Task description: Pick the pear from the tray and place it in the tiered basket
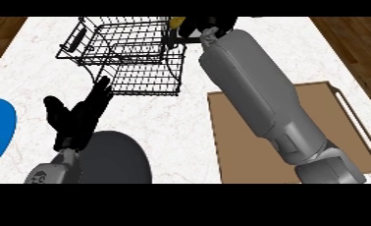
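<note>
A blue plate (6,127) peeks in at the desk's (181,131) far left. The left hand (78,114) rests with fingers spread and upright. The black wire tiered basket (130,53) stands beyond it. Over its right rim the right hand (206,27) curls around the yellow pear (176,21). Right of that lies the brown tray (239,136).

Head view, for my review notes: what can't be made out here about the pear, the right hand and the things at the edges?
- Pear: only a yellow sliver shows; right hand covers the rest.
- Whether it has reached the tiered basket: cannot tell.
- Tray: right forearm crosses it; the lower edge cuts it.
- Blue object: cut by the left edge, unidentifiable.
- Dark round object: partly behind the open left hand, cut below.
</note>
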`<state>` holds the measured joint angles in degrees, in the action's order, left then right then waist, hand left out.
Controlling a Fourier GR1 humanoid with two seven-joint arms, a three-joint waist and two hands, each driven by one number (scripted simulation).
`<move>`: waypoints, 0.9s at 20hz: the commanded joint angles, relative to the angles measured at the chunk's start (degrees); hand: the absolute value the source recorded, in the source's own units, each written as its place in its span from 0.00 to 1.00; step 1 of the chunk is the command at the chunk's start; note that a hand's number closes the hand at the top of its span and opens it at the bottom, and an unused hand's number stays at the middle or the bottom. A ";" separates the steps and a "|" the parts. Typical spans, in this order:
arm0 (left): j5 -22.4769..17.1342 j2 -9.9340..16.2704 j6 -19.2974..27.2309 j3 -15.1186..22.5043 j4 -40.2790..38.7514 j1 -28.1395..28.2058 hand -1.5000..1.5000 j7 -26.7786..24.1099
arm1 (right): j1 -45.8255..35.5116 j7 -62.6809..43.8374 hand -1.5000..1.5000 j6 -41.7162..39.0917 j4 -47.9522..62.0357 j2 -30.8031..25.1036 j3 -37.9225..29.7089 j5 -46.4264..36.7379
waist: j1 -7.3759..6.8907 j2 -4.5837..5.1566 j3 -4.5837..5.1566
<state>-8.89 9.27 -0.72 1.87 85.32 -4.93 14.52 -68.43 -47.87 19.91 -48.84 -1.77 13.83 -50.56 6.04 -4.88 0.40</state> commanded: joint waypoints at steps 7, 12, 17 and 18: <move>-0.09 -0.15 -1.87 1.35 -0.03 -2.78 0.50 0.27 | -18.72 -33.22 1.00 -18.68 -12.13 1.73 3.74 -0.69 | -4.57 3.06 -0.29; 1.15 -2.30 -0.63 2.26 -1.23 -5.45 0.50 -1.31 | -19.92 -36.19 1.00 -16.94 -11.64 1.74 1.70 -2.68 | -5.59 4.28 -0.33; 2.38 -4.08 -0.61 4.47 -1.78 -4.09 0.50 -2.37 | -21.55 -32.72 1.00 -13.25 -4.79 1.74 -1.29 -3.54 | -7.13 4.92 -0.28; 0.73 -1.73 -1.88 2.31 -0.15 -5.58 0.50 -0.61 | -21.50 -29.96 1.00 -11.37 -2.27 1.74 -3.16 -4.63 | -7.35 5.04 -0.30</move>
<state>-7.82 7.27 -1.90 4.35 84.97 -10.12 13.70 -87.36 -68.95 5.46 -55.82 -0.59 13.55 -53.84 -0.41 -0.40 0.06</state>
